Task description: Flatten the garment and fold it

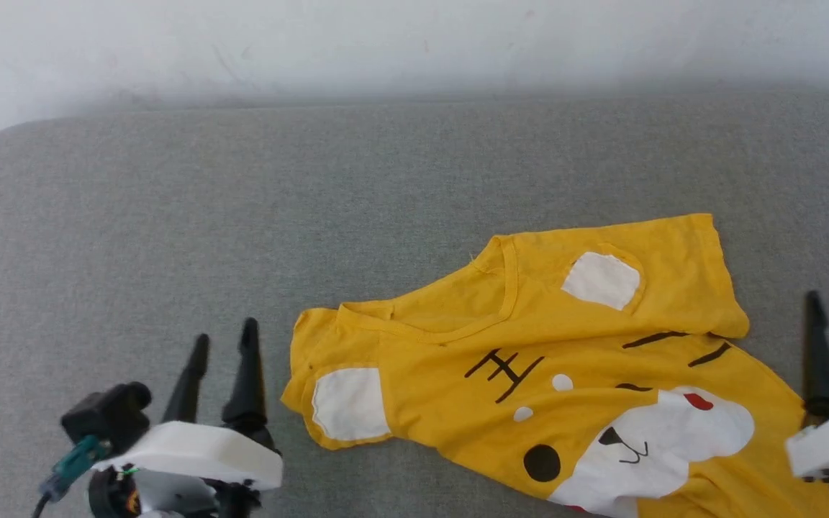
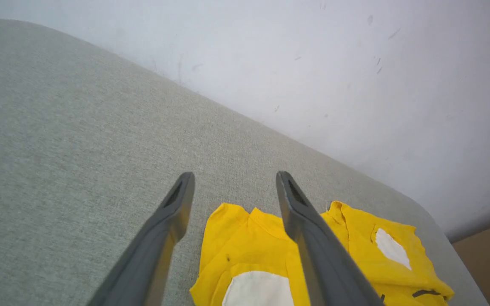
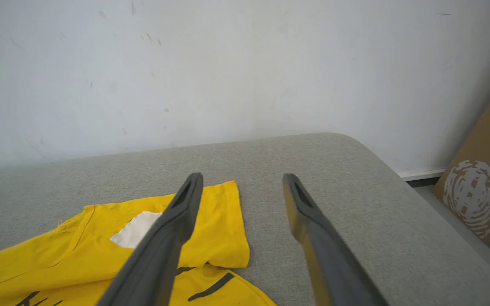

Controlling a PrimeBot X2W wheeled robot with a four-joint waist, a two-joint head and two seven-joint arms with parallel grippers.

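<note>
— How is the left gripper (image 1: 226, 331) standing?

— It is holding its two fingers apart with nothing between them, over bare grey cloth. The right gripper (image 3: 243, 177) is doing likewise: jaws parted, empty.

— And the garment (image 1: 458, 403)?

— It is lying print side up between the two, just to the right of the left gripper and stretching away to the left of the right one. In the left wrist view that gripper's right finger is crossing in front of the yellow cloth. In the right wrist view the left finger is crossing in front of a white ear patch (image 3: 134, 231).

— What is it all resting on?

— A grey woven pad (image 1: 170, 216) with rounded corners is spreading out beyond both grippers and running up to a scuffed white wall (image 1: 386, 43). Past the right gripper's right side, a brown cardboard box (image 3: 487, 170) with a round white print is showing beyond the pad's corner.

— Anything hard to read?

— The shirt's far right part is folding down over the body and covering the ends of the black stripes. The hem is running off the bottom of the head view, and that view's right edge is cutting off the right gripper's outer finger. Neither gripper's tips are touching the pad.
</note>
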